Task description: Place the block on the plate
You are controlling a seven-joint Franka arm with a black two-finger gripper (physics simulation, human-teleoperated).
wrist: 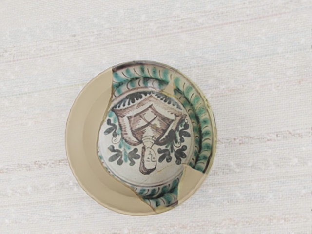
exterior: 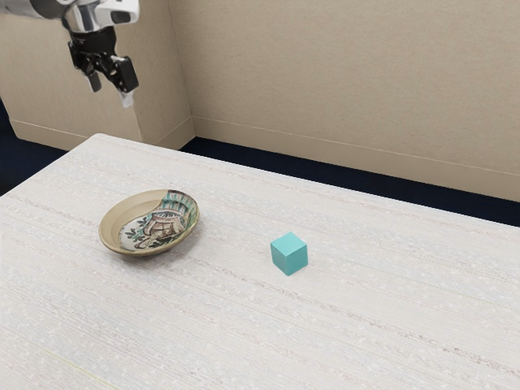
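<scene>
The hand (exterior: 110, 91) hangs open; the block (exterior: 289, 254) lies lower and well apart from it, on the table (exterior: 357, 325)

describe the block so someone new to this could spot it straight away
Find the white table, then the round painted plate on it. Apart from the plate, toward the exterior view's right, the block sits directly on the table. It is a small turquoise cube, plain and flat-sided where the plate is round and patterned.

A white, faintly streaked table (exterior: 203, 325) carries a painted plate (exterior: 154, 226) and a teal block (exterior: 289, 253).
</scene>
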